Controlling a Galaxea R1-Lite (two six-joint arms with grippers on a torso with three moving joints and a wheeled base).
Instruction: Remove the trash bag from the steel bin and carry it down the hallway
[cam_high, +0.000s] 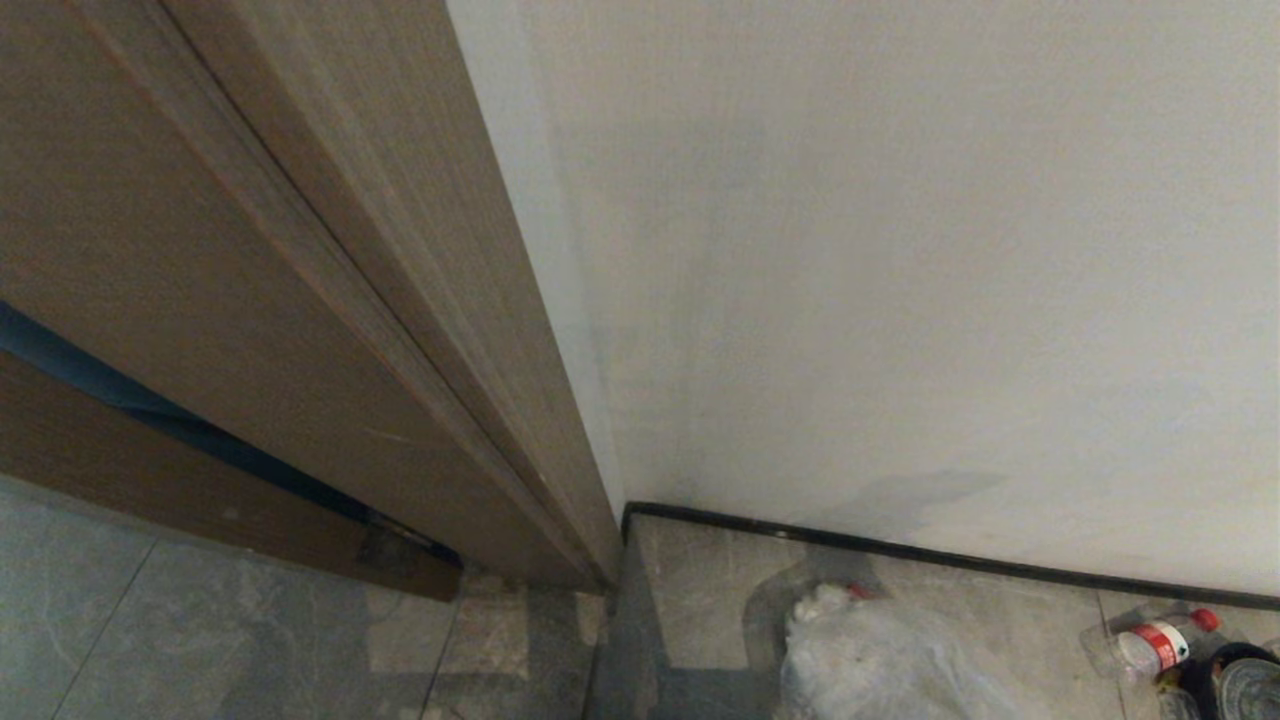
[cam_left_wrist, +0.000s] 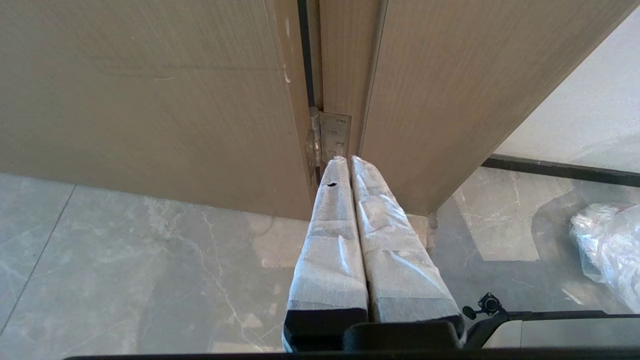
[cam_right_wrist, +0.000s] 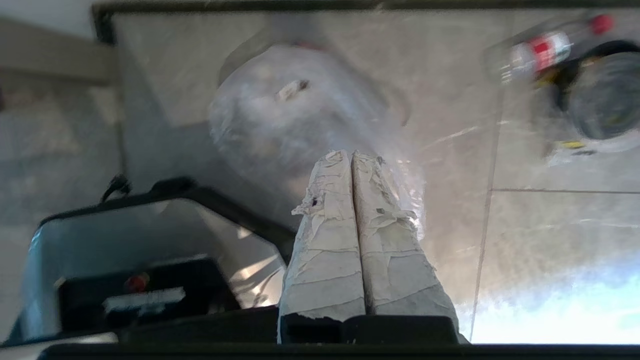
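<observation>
The trash bag (cam_high: 870, 660), clear and crinkled, lies on the hallway floor tiles (cam_high: 250, 640) by the white wall and its black baseboard (cam_high: 900, 548). In the right wrist view the trash bag (cam_right_wrist: 290, 115) sits on the floor just beyond my right gripper (cam_right_wrist: 351, 154). Its taped fingers are pressed together and I see nothing between them. The left gripper (cam_left_wrist: 350, 159) is shut and empty, hanging parked in front of the door hinge (cam_left_wrist: 330, 137); the trash bag (cam_left_wrist: 607, 245) shows off to its side. The steel bin is out of view.
A tan wooden door frame (cam_high: 400, 300) fills the left. A plastic bottle with a red label (cam_high: 1150, 645) and a dark-rimmed round object (cam_high: 1248, 688) lie right of the bag. My own base (cam_right_wrist: 125, 260) stands close to the bag.
</observation>
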